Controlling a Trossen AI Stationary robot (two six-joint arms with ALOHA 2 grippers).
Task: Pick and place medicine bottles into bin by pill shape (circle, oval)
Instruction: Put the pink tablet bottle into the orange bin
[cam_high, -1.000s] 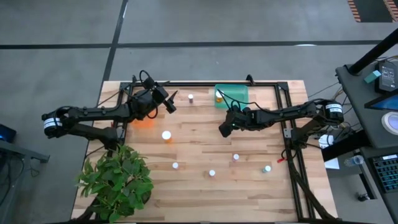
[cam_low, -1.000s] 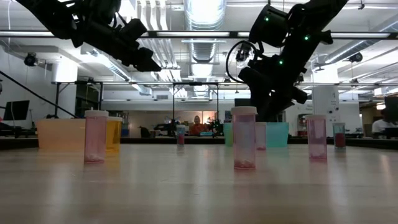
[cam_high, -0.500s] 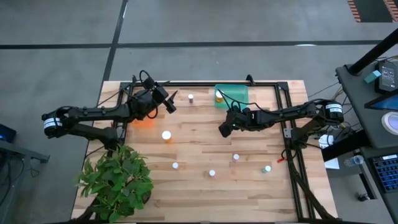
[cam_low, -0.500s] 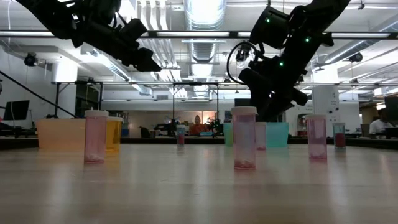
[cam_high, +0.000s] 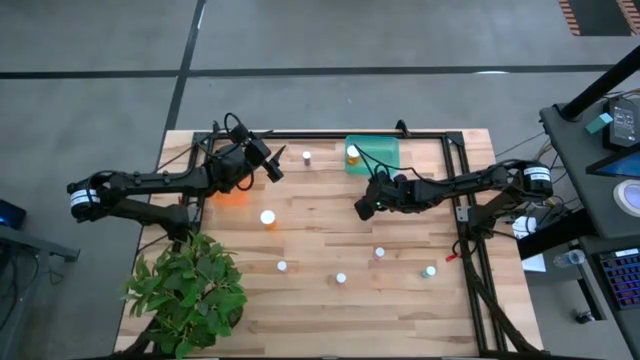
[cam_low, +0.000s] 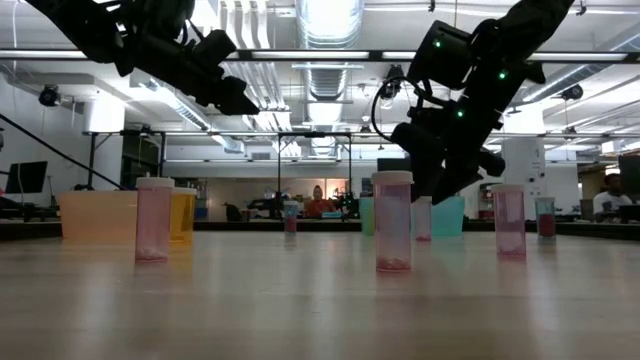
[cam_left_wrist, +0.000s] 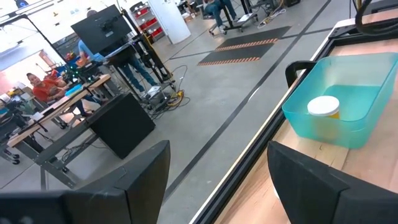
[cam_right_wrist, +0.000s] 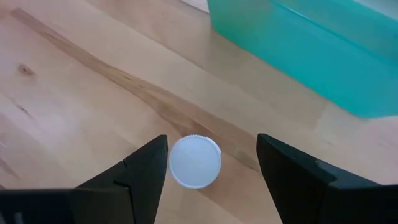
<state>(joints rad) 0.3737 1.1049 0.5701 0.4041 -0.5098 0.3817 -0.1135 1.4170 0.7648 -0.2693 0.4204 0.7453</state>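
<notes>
White-capped bottle (cam_right_wrist: 194, 161) framed below right pincer's (cam_right_wrist: 211, 171) spread fingers, untouched.

The wooden surface (cam_high: 320, 240) carries scattered medicine bottles with white caps. One bottle (cam_high: 306, 156) stands near the far edge, a larger-capped one (cam_high: 267, 217) left of the middle, and four more along the near half (cam_high: 282, 266) (cam_high: 341, 278) (cam_high: 379, 253) (cam_high: 429, 271). A teal bin (cam_high: 378, 153) sits at the far edge with a bottle (cam_high: 352, 152) inside it. An orange bin (cam_high: 231, 195) lies toward the far left corner, partly under the left arm. The left hand (cam_high: 272, 168) hangs beside that bin. The right hand (cam_high: 365, 207) hovers near the middle, just nearer than the teal bin. A leafy plant (cam_high: 188, 285) fills the near left corner.
</notes>
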